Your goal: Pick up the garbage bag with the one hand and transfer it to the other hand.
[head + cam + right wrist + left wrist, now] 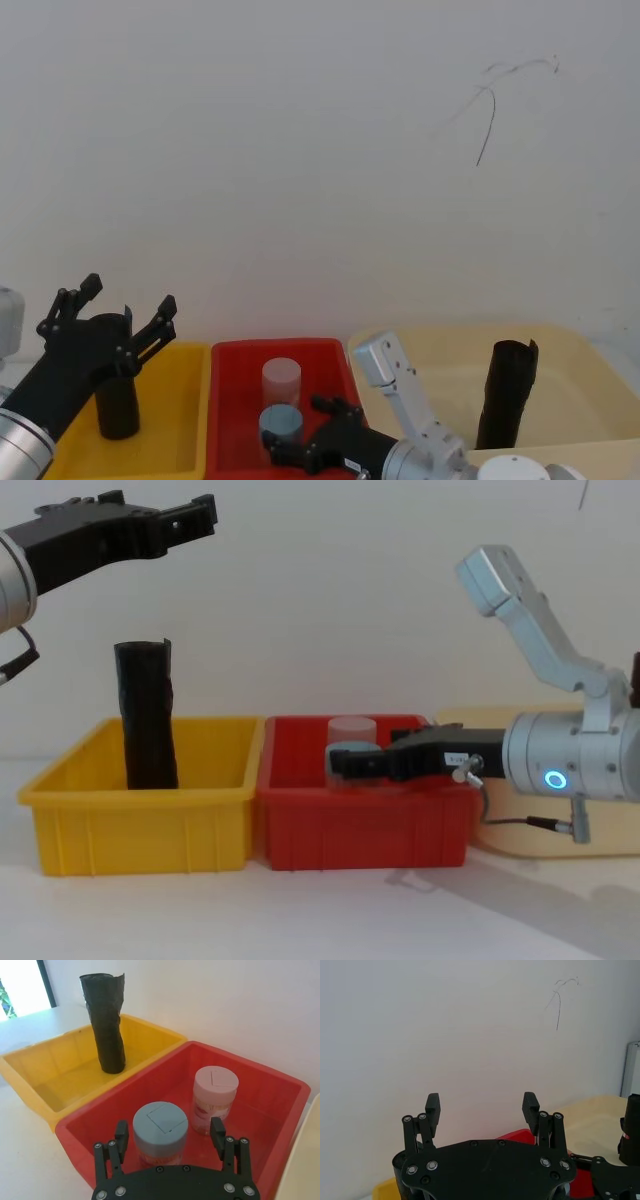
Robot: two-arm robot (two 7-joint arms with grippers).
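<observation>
Now the step: the left gripper (pixel 128 295) needs to go down to the garbage bag (pixel 117 408) and take it. This is my guess from how things sit.
How to do it well: go straight down over the yellow bin (pixel 180 445), put one jaw on each side of the roll, and squeeze near the top part that sticks up above the bin wall. Squeeze gently, because the roll looks soft and could bend or tip.
Garbage bag: it stands up inside the yellow bin, at the back, and it is taller than the bin wall.
Left jaws: spread wide and holding nothing. They hang high above the yellow bin, well apart from the roll, which is below them and not yet between them.
Right gripper (pixel 169 1132): it waits over the red bin (pixel 280 1085), the bin just beside the yellow bin. Its jaws are spread and hold nothing.
Jars: a blue-lid jar (pixel 160 1132) and a pink-lid jar (pixel 215 1097) sit in that red bin, under the right jaws.
Watch out: another black roll (pixel 507 395) stands in the cream bin (pixel 590 385), on the far side of the red bin from the yellow bin. It is not the one under the left jaws.
</observation>
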